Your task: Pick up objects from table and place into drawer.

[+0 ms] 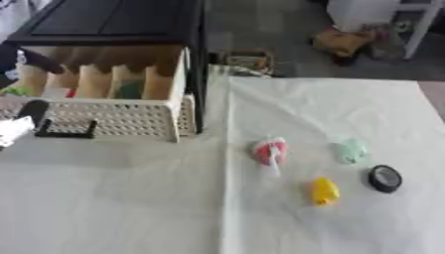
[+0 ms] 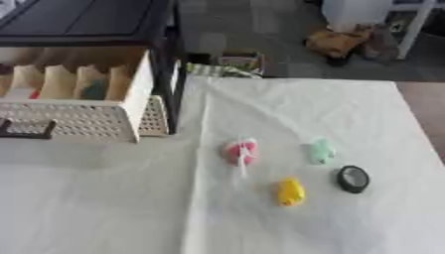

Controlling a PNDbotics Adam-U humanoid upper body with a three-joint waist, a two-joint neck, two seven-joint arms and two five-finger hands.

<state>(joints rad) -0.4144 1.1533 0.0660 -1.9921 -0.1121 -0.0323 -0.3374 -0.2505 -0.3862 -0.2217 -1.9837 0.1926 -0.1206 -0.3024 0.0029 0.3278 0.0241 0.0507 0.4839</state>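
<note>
Surface [image 1: 130, 208] covered with a white cloth, creased down the middle. At its far left corner stands a black cabinet frame [image 1: 113, 22] with a cream perforated plastic drawer [image 1: 121, 119] pulled out toward the near side; black bar handle [image 1: 65, 130] on the drawer front. Inside the drawer, tan upright dividers [image 1: 91, 82] form narrow compartments; something green [image 1: 130, 90] sits between two of them, and a spot of red shows nearer the drawer's left wall. Neither can be made out further.

Four small objects lie on the right half of the surface, all apart from one another and well apart from the drawer:
- pink-red rounded object with a white strip across it [image 1: 270, 151], nearest the middle crease;
- pale mint-green object [image 1: 351, 151], toward the right edge;
- yellow oblong object [image 1: 325, 191], nearest the near edge of the group;
- black round disc with a grey face [image 1: 384, 178], closest to the right edge, just beside the mint one.

Left hand [image 1: 22, 119], dark with a pale part, shows only at the left edge of the left eye view, by the drawer front near the handle. Whether its fingers are spread or curled cannot be told. Right hand not seen in either view.
</note>
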